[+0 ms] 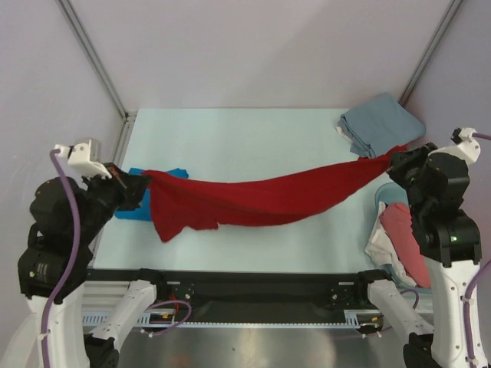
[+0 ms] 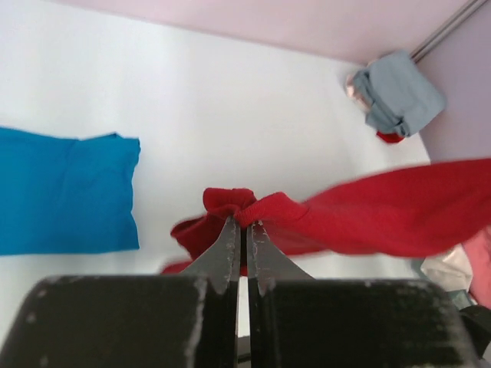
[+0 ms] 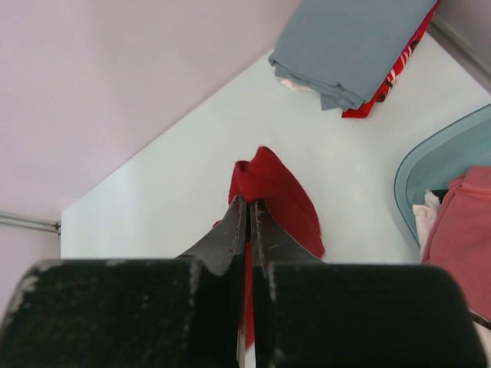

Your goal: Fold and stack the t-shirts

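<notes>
A crimson red t-shirt (image 1: 261, 197) hangs stretched above the table between both grippers, sagging in the middle, with a flap drooping at its left end. My left gripper (image 1: 140, 182) is shut on its left end (image 2: 230, 205). My right gripper (image 1: 393, 159) is shut on its right end (image 3: 265, 180). A folded bright blue t-shirt (image 1: 136, 207) lies flat at the table's left edge, partly under the red one; it shows in the left wrist view (image 2: 65, 192). A folded grey-blue shirt (image 1: 381, 124) lies at the far right corner.
A pale blue basket (image 1: 381, 201) at the right edge holds a salmon-pink shirt (image 1: 404, 241) and white cloth (image 1: 380, 244). Red patterned cloth (image 3: 383, 80) lies under the grey-blue shirt (image 3: 349, 42). Metal frame posts stand at the back corners.
</notes>
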